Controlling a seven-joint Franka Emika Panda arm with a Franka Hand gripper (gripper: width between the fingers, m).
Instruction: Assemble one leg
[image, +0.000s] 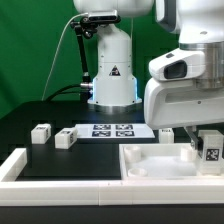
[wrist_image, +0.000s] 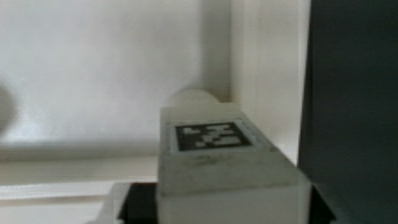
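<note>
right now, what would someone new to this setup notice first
First, the big white arm at the exterior view's right, its claw down over the large white tray-like part with a tagged leg between its fingers. The wrist view is filled by that same leg, marker tag facing the camera. Next come three loose legs on the black table around the marker board.

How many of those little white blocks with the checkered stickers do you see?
4. Two legs lie on the black table at the exterior view's left, one farther left, one beside the marker board. A third is behind the tray, right of the marker board, and a fourth is at the pincer over the tray. Others may be hidden.
</note>
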